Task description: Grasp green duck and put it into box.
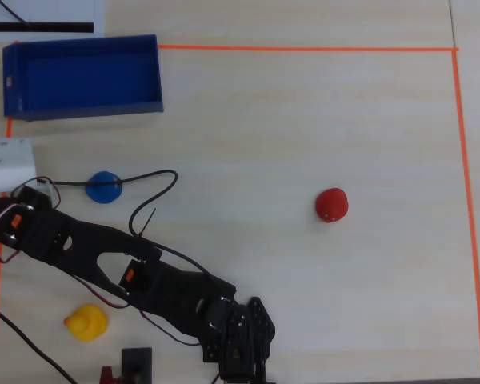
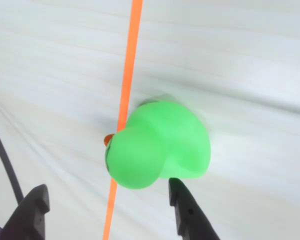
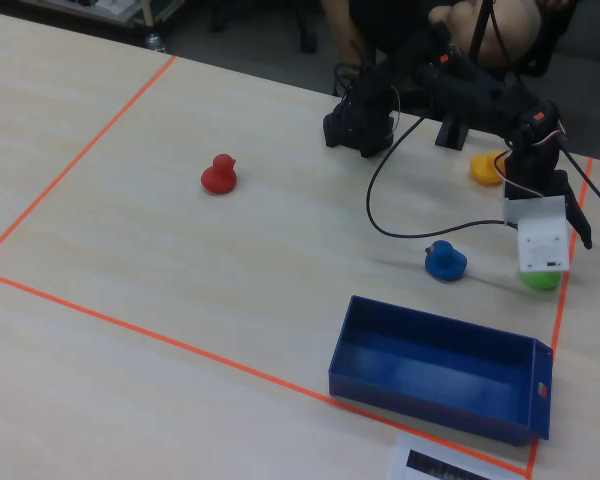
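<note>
The green duck shows whole only in the wrist view. It sits on an orange tape line with its head towards the left. My gripper is open and empty. Its two dark fingertips stand just short of the duck, the right one close to the duck's body and the left one well apart. In the overhead view the gripper is at the left edge and covers the duck. In the fixed view a white block half hides it. The dark-blue box stands empty at the top left of the overhead view, and it shows near the front in the fixed view.
A blue duck, a yellow duck and a red duck sit on the table. A white block stands by the arm's gripper. In the fixed view the green duck shows half hidden under that block. A black cable loops near the blue duck.
</note>
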Available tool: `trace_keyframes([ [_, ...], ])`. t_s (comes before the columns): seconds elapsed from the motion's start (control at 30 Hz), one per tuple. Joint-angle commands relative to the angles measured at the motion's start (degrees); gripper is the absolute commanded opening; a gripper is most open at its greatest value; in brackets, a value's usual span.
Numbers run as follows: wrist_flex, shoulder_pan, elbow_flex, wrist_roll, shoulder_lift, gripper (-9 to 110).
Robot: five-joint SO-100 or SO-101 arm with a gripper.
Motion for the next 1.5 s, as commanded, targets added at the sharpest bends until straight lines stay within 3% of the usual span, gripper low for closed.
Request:
trace_keyframes([
  [0.0, -1.49, 0.79, -0.35, -0.26, 0.44, 34],
  [0.57, -1.76, 3.34, -2.64, -1.67, -2.11, 33],
  [0.63, -1.58, 3.34, -2.46, -1.93, -2.37, 23],
  [0.73, -1.67, 3.60, -1.58, -1.93, -2.81, 0],
  [1.13, 1.85, 3.96, -0.97, -2.81, -1.76, 0],
  [1.47, 17.14, 10.63, -21.80, -1.67, 5.62, 0],
])
